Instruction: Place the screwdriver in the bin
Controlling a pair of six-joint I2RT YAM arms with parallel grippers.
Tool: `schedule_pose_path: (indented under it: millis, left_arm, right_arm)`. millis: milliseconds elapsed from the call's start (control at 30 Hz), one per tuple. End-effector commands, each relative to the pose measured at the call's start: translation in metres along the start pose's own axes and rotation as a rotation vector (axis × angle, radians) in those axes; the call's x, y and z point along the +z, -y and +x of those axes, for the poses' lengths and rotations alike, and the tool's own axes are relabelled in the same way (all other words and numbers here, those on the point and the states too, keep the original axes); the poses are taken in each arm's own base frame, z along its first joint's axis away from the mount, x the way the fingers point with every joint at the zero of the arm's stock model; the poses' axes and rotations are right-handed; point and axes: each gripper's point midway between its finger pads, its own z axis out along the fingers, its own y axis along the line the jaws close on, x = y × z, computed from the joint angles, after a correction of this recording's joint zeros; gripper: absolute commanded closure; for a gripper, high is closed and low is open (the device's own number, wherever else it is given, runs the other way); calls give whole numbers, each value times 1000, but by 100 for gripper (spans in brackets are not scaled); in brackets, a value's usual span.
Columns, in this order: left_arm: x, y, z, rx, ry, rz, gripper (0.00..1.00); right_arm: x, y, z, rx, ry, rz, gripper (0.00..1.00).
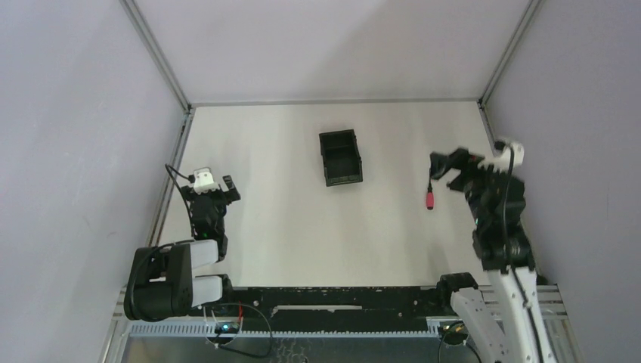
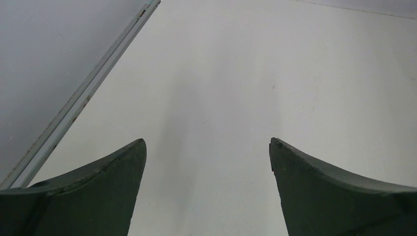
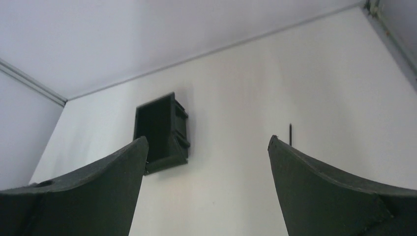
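the left arm (image 1: 198, 227) and right arm (image 1: 495, 219) are showing black links with white segments near the bases, each wrist carrying a white camera block (image 1: 202, 180) trailing a black cable (image 1: 175, 175). the fingers (image 2: 93, 196) are looking dark green, curved and tapering.

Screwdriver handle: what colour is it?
The small screwdriver's handle is red, best seen from the top camera.
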Motion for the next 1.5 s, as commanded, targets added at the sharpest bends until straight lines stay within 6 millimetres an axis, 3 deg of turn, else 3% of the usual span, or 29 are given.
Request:
schedule_pose_path:
  millis: [0, 67, 200, 267, 367, 600, 667, 767, 833, 967, 1033, 1067, 1200, 1333, 1467]
  left_arm:
    - [12, 5, -33, 1, 91, 6, 0]
    - [12, 4, -33, 1, 91, 6, 0]
    - [12, 4, -33, 1, 90, 5, 0]
    - [12, 4, -32, 1, 90, 5, 0]
    - [12, 5, -33, 0, 91, 6, 0]
    - [11, 4, -32, 1, 90, 6, 0]
    - [12, 5, -33, 1, 91, 6, 0]
    - [12, 5, -32, 1, 90, 6, 0]
    - [12, 5, -32, 1, 91, 6, 0]
    - [12, 5, -33, 1, 91, 6, 0]
    - [12, 4, -33, 0, 91, 4, 0]
    - [12, 4, -33, 1, 91, 6, 0]
    - [12, 4, -33, 1, 91, 6, 0]
    - [12, 4, -33, 1, 92, 4, 0]
    - [12, 4, -32, 1, 91, 6, 0]
  right_arm:
    - [32, -13, -48, -100, -97, 72, 2]
    - [54, -8, -45, -140, -224, 137, 3]
    - [92, 20, -13, -193, -563, 309, 4]
    - [111, 42, 18, -206, -733, 387, 4]
    - [129, 61, 68, -167, -923, 373, 3]
    - [137, 126, 174, -181, -1139, 512, 4]
    - [135, 148, 194, -156, -1174, 550, 7]
    - [132, 159, 217, -161, -1219, 561, 15]
    - [130, 164, 225, -167, -1236, 570, 28]
    - [130, 166, 227, -183, -1244, 562, 69]
    - [132, 163, 217, -195, -1238, 558, 96]
    - [134, 161, 209, -199, -1230, 556, 100]
    - [138, 136, 163, -192, -1206, 513, 100]
    - [123, 111, 116, -183, -1273, 496, 100]
    - [118, 96, 84, -165, -1275, 512, 100]
